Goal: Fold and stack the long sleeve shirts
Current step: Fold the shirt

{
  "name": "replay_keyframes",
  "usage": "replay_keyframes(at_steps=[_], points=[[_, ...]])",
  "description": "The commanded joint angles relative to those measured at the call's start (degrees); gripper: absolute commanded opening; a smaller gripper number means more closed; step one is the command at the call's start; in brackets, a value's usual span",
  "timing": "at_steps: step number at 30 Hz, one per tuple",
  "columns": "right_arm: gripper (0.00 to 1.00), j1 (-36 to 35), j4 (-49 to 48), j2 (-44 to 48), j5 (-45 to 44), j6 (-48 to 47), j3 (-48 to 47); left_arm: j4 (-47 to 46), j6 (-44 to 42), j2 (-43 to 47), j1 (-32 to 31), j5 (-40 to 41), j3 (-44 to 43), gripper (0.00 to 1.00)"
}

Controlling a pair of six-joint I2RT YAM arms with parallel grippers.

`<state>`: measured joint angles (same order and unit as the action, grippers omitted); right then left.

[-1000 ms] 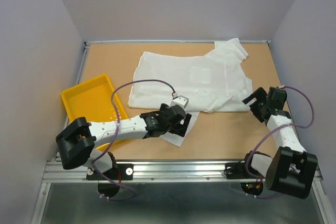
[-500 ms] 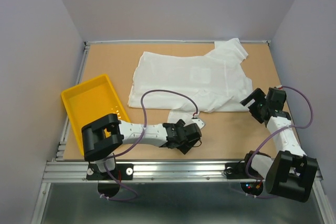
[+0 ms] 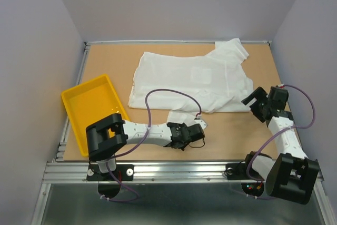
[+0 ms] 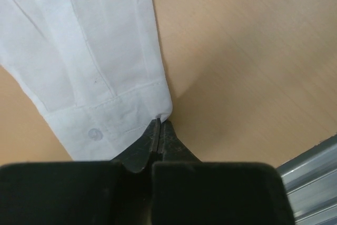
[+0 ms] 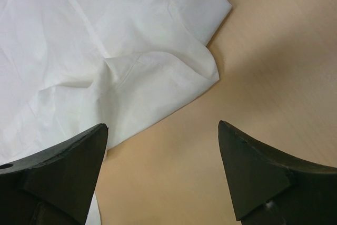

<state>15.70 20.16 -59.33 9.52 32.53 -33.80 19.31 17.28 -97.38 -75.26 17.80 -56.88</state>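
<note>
With the white shirt [image 3: 195, 80] spread on the tabletop [image 3: 231, 130], the left end effector [image 4: 159, 130] pinched shut on its cuff [image 4: 105, 122] and the right end effector [image 5: 162, 126] gaping empty beside it, the sleeve fold looks to be starting, and next that cuff wants lifting over the body.

White shirt [image 3: 195, 80], yellow tray [image 3: 92, 106].

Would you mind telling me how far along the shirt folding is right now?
Done: no finished fold shows; the white shirt lies spread and rumpled. In hand: the left end effector is shut on the sleeve cuff; the right end effector hovers open at the shirt's edge. Left: all folds and stacking.
</note>
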Motion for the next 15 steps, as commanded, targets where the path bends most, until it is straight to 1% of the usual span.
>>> replay_keyframes(at_steps=[1, 2, 3, 4, 5, 6, 8, 10, 12, 15], points=[[0.90, -0.24, 0.40, 2.03, 1.03, -1.16, -5.22, 4.94, -1.80, 3.95, 0.21, 6.62, -6.46, 0.00], [0.90, -0.32, 0.58, 2.29, 1.55, -1.33, -5.66, 7.04, -2.24, 4.56, 0.21, 8.55, -7.88, 0.00], [0.90, -0.32, 0.75, 2.29, 2.08, -1.77, -6.18, 8.10, -2.77, 5.96, 0.21, 13.18, -9.37, 0.00], [0.90, -0.32, 0.75, 2.20, 2.60, -2.03, -6.54, 9.07, -3.21, 6.67, 0.38, 15.66, -10.87, 0.00], [0.90, -0.67, 0.84, 2.11, 3.22, -2.12, -6.80, 10.30, -4.69, 7.46, 0.56, 18.03, -13.67, 0.00], [0.90, -0.85, 0.76, 1.94, 4.62, -2.56, -7.24, 10.48, -5.49, 8.86, 0.82, 22.32, -16.22, 0.00], [0.90, -1.72, 0.75, 1.85, 5.86, -3.26, -7.68, 9.79, -8.82, 10.97, 2.48, 26.64, -18.60, 0.00], [0.90, -2.25, 0.75, 1.76, 6.47, -3.88, -8.03, 7.42, -12.43, 12.21, 4.06, 27.90, -20.54, 0.00], [0.90, -3.05, 0.75, 1.33, 7.62, -4.41, -8.38, 2.07, -18.49, 13.36, 7.40, 27.64, -22.91, 0.00], [0.90, -4.36, 0.67, 0.62, 9.99, -5.02, -8.91, -3.56, -25.52, 12.13, 11.80, 27.81, -27.22, 0.00]])
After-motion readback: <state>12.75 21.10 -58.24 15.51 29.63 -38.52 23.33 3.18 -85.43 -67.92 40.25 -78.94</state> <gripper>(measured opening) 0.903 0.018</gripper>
